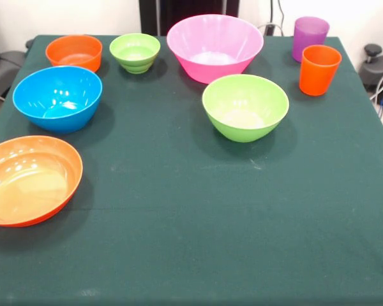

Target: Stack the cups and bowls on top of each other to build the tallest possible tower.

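Several bowls and two cups stand apart on the dark green table (pixel 198 210), none stacked. Along the back sit a small red-orange bowl (pixel 74 52), a small ribbed green bowl (pixel 135 52) and a large pink bowl (pixel 214 47). A medium green bowl (pixel 245 106) stands near the middle. At the left are a blue bowl (pixel 57 98) and a shallow orange bowl (pixel 29 180). A purple cup (pixel 310 37) and an orange cup (pixel 319 69) stand upright at the back right. No tower shows. The gripper is out of view.
The table's edges fall off at left and right. Cables and dark equipment (pixel 380 70) lie beyond the right edge.
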